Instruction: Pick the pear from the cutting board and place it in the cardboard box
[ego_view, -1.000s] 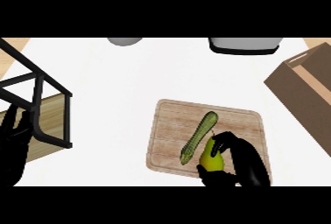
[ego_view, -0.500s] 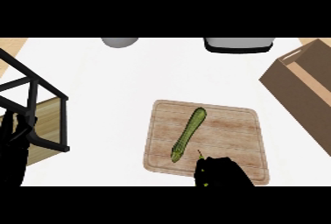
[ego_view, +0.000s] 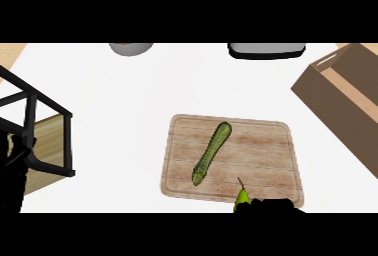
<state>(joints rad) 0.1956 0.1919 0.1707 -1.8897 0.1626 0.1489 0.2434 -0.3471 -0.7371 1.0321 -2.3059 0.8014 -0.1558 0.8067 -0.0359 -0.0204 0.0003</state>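
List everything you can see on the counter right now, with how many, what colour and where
cutting board: one, light wood, centre of the white counter
cucumber: one, green, lying diagonally on the cutting board
pear: one, yellow-green, stem up, at the board's near edge
cardboard box: one, brown, open, right edge
black frame rack: one, black with a wooden panel, left edge
grey bowl: one, grey, far edge, cut off
dark container: one, dark grey, far edge, cut off
right hand: one, black, bottom edge, curled round the pear
left hand: one, black, left edge, fingers up
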